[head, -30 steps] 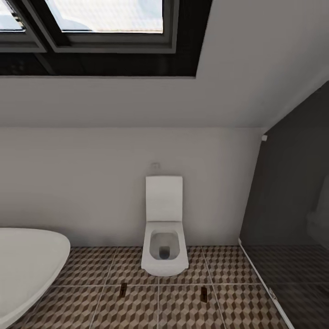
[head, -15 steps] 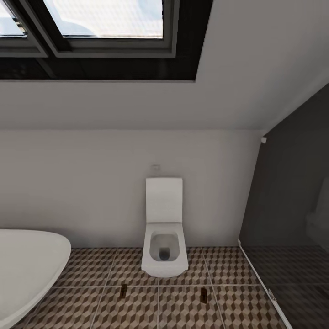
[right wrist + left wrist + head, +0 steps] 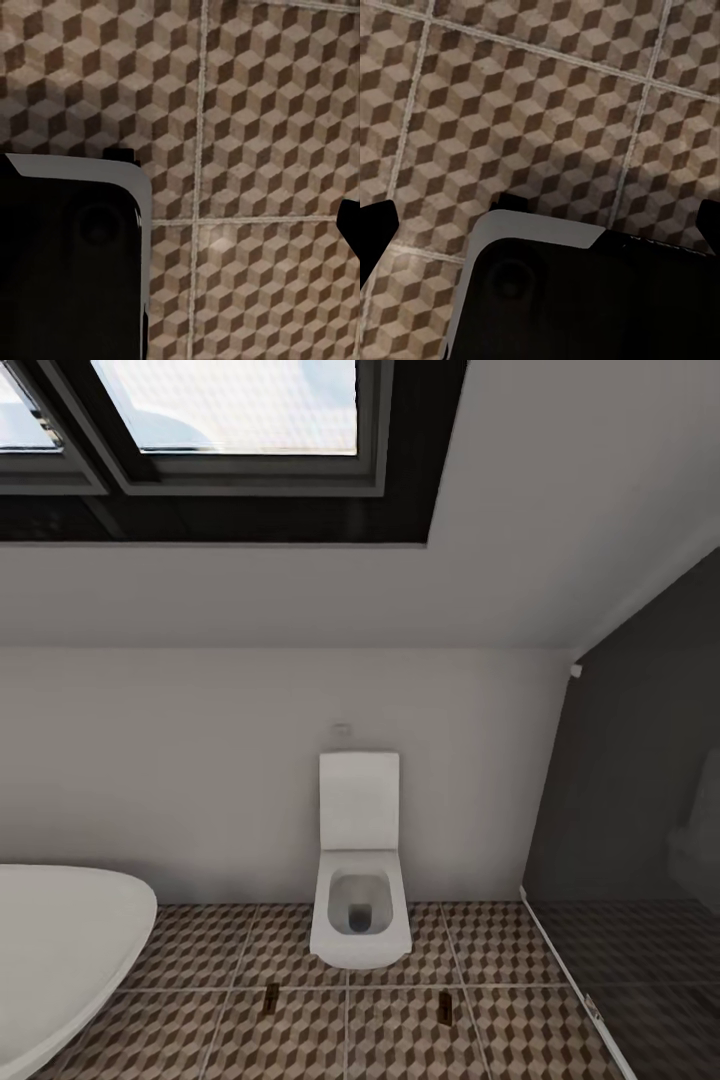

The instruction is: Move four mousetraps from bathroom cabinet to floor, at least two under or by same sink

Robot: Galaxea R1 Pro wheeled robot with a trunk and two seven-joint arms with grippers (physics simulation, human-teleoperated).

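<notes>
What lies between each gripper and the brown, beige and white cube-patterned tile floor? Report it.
Nothing visible: below the left gripper and right gripper lies the cube-patterned tile floor, though a dark grey-edged block hides part of it in both wrist views.

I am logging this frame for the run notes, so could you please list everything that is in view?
Toilet: one, white, lid up, against the back wall, centre.
Bathtub: one, white, rounded, lower left corner of the head view.
Small dark objects: two, brownish, on the tiles in front of the toilet, the second at; too small to identify.
Bathroom floor: brown, beige and white cube-pattern tiles, pale grout.
Skylight window: dark frame, in the sloped ceiling.
Dark glass panel: one, grey, right side.
Wall button: one, pale, above the toilet.
Robot base: dark with a pale edge, above the tiles in both wrist views.
</notes>
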